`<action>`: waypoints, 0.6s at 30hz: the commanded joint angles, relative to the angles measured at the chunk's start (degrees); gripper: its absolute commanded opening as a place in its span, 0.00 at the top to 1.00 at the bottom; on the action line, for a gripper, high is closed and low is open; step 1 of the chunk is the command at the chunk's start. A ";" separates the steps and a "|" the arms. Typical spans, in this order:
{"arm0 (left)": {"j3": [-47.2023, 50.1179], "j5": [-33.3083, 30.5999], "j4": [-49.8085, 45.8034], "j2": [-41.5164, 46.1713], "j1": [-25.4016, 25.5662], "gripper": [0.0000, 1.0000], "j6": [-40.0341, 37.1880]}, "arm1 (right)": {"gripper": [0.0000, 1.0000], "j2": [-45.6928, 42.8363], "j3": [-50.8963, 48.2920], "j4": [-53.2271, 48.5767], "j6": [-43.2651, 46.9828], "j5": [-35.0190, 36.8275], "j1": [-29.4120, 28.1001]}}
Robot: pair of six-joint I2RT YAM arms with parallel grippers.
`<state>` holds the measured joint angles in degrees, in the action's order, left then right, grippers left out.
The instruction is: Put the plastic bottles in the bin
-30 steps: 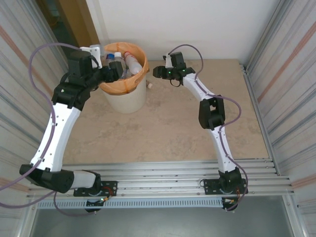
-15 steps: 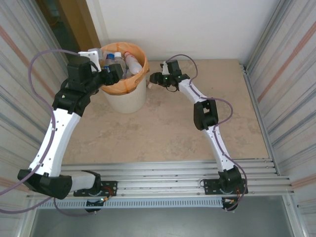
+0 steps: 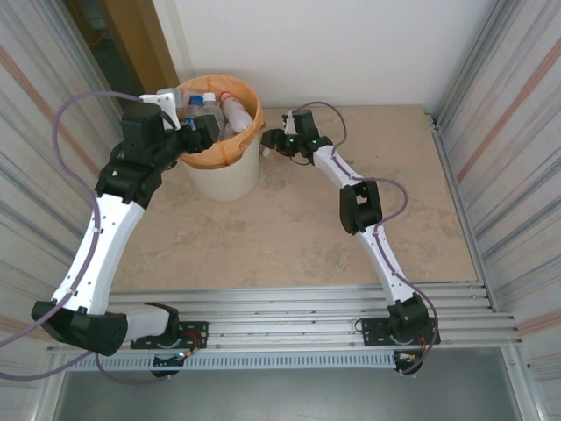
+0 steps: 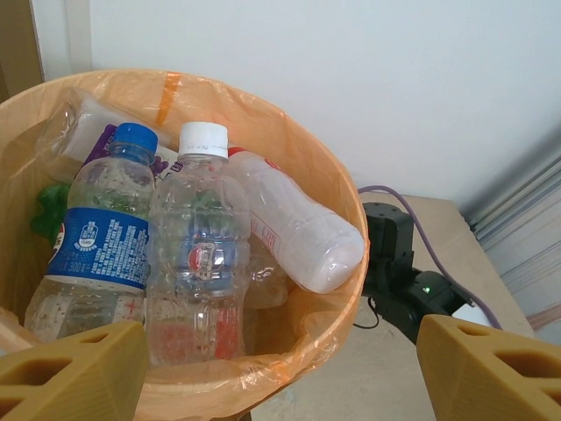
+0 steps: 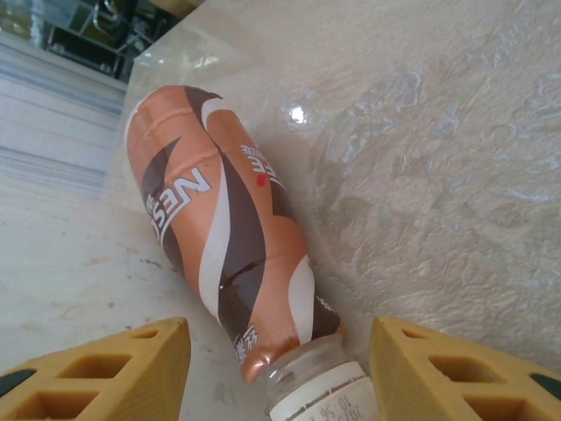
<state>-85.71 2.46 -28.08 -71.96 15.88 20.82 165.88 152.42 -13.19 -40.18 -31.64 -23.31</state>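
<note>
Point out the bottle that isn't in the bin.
The copper-brown bottle lying on the table at the open right gripper; the other bottles sit inside the orange-lined bin.

- Bin (image 3: pixel 223 180): round, white, lined with an orange bag, upright, holding several bottles.
- Blue-capped bottle (image 4: pixel 110 237) and white-capped bottle (image 4: pixel 200 254): clear, upright, touching, inside the bin.
- Copper-brown bottle (image 5: pixel 219 237): lying on its side on the counter (image 5: pixel 438 132).

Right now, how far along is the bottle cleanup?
Done: a blue-capped bottle, a white-capped bottle and others sit in the bin. In hand: the left gripper hangs open at its rim, empty; the right gripper straddles the brown bottle lying on the table, not yet closed. Left: grip it and bin it.
</note>
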 commanded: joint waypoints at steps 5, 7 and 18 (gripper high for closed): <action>0.74 0.38 2.16 2.11 0.38 0.20 0.80 | 0.51 2.05 2.18 -1.75 -1.01 -2.13 -1.20; 0.80 0.51 2.23 2.28 0.33 0.20 0.75 | 0.54 1.77 2.18 -3.85 0.44 -2.29 -1.71; 1.66 -1.29 1.94 4.37 0.38 0.20 0.54 | 0.58 -3.12 -2.04 -15.45 10.04 2.19 -3.67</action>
<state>-84.60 2.24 -27.14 -69.49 15.88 20.97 164.86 151.94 -20.43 -34.50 -30.59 -25.76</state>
